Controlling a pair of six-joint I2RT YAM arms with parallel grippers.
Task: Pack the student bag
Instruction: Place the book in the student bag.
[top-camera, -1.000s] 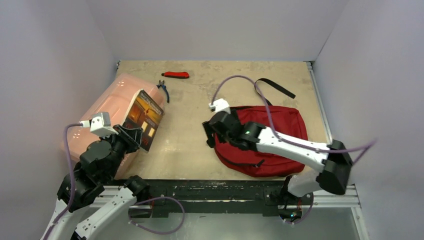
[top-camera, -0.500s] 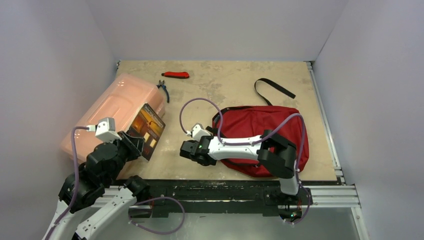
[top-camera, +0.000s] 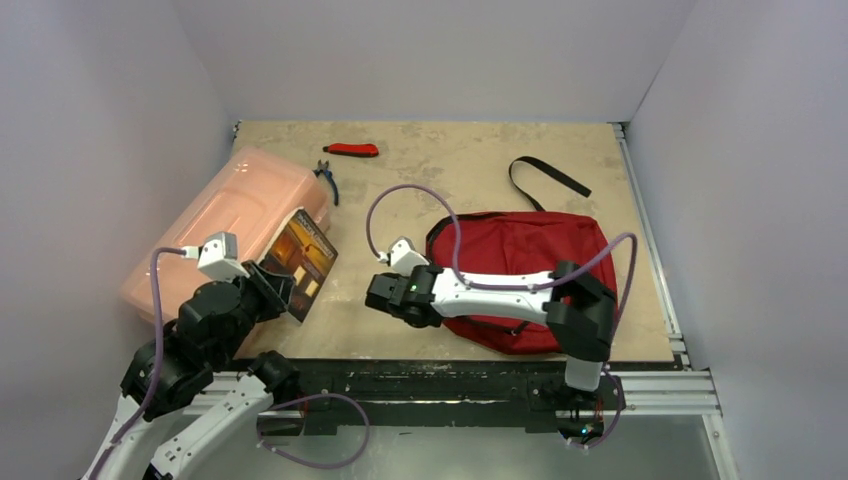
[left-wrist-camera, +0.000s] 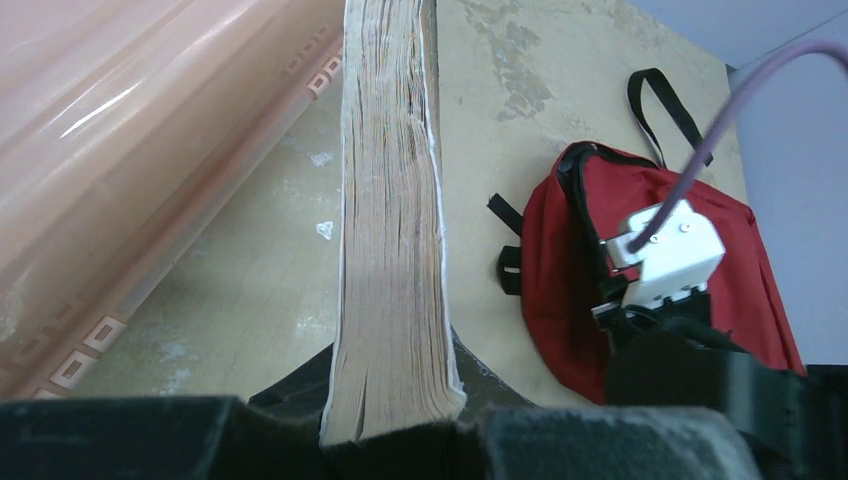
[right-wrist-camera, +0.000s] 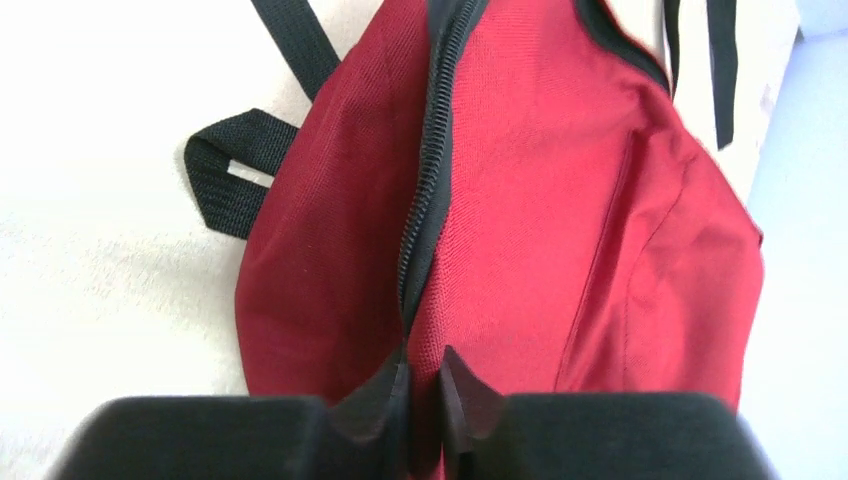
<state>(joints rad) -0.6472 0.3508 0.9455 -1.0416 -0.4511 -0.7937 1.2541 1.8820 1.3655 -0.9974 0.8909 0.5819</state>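
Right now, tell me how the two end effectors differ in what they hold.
The left end effector clamps a thick book by one end; the right end effector pinches red fabric of the student bag at its zipper. The left one is near the pink box; the right one is at the bag's edge nearest the book. Both are shut on something.

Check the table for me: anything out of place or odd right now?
Nothing spilled or damaged. Two strays: pliers lie beside the pink box at its far corner, and a red-handled tool sits alone near the far edge. The black strap of the student bag trails loose behind it.
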